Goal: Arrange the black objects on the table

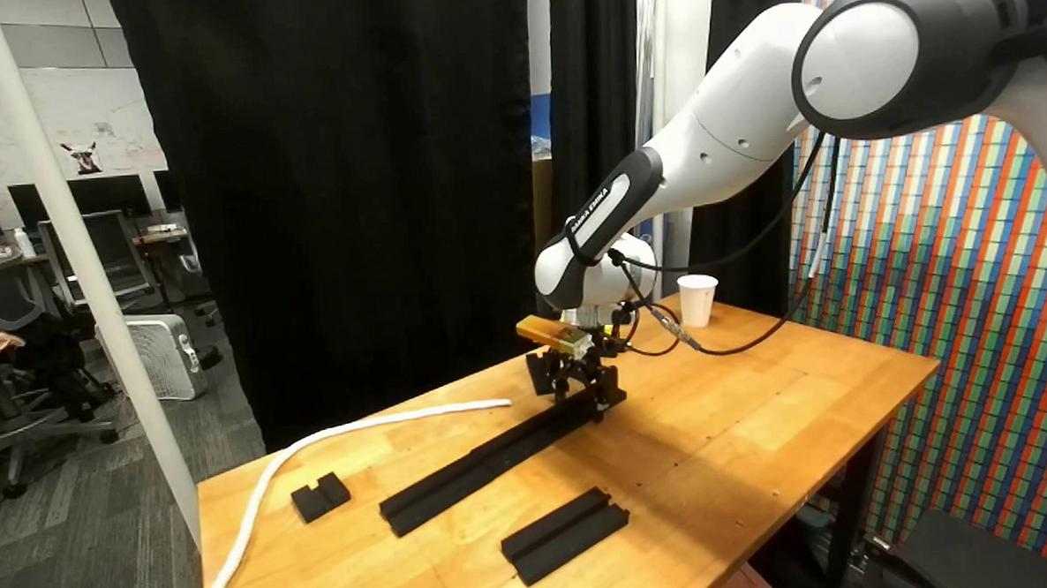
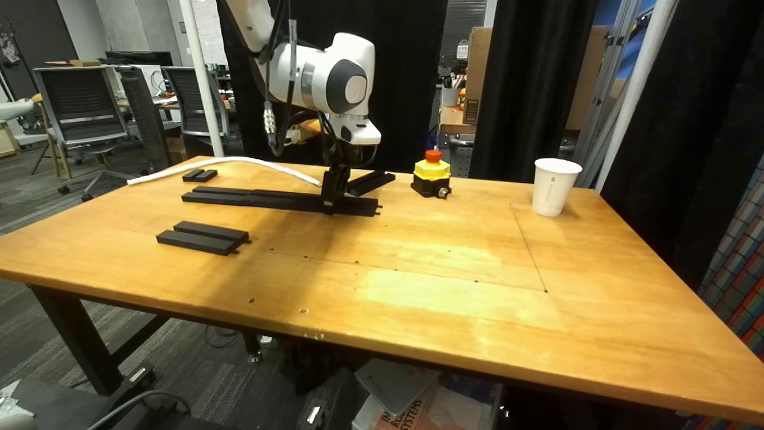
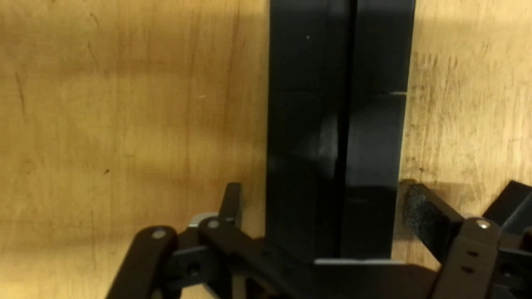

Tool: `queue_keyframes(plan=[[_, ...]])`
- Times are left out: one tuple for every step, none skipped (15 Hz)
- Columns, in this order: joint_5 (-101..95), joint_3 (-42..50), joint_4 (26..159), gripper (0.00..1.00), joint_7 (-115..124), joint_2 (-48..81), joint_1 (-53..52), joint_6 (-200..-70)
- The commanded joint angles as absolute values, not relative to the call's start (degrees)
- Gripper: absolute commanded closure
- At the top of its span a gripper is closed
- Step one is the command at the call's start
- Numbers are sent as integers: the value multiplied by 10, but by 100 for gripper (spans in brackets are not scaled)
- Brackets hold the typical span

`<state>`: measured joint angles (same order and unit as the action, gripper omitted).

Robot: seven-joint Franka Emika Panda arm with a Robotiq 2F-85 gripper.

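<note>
Over the table [image 2: 418,310], the tool [image 3: 324,201] stands spread astride the end-to-end black blocks [image 3: 305,128], gripping nothing, presumably so lifting away would leave their line undisturbed.

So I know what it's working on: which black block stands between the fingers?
The pronged end piece of the long row: the open fingers flank it alone. The stub, the loose pronged block and the angled block lie outside.

Six black blocks [image 1: 565,537], one white cord [image 2: 233,159], one white cup [image 2: 554,186] and one red-topped button box [image 2: 432,171] share the top of a single wooden table [image 2: 412,304].
</note>
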<state>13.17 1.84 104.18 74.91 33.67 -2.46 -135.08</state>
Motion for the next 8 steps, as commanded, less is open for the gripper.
queue_keyframes(plan=[[140,15,1030,0,749,328,-34,-1330],[141,12,1030,0,748,325,-36,-1327],[143,8,1031,0,744,321,-37,-1322],[146,3,1033,0,741,313,-38,-1315],[151,-4,1034,0,738,308,-38,-1310],[158,-13,1035,0,729,304,-38,-1307],[164,-20,1035,0,725,299,-39,-1303],[171,-26,1033,0,722,297,-41,-1300]])
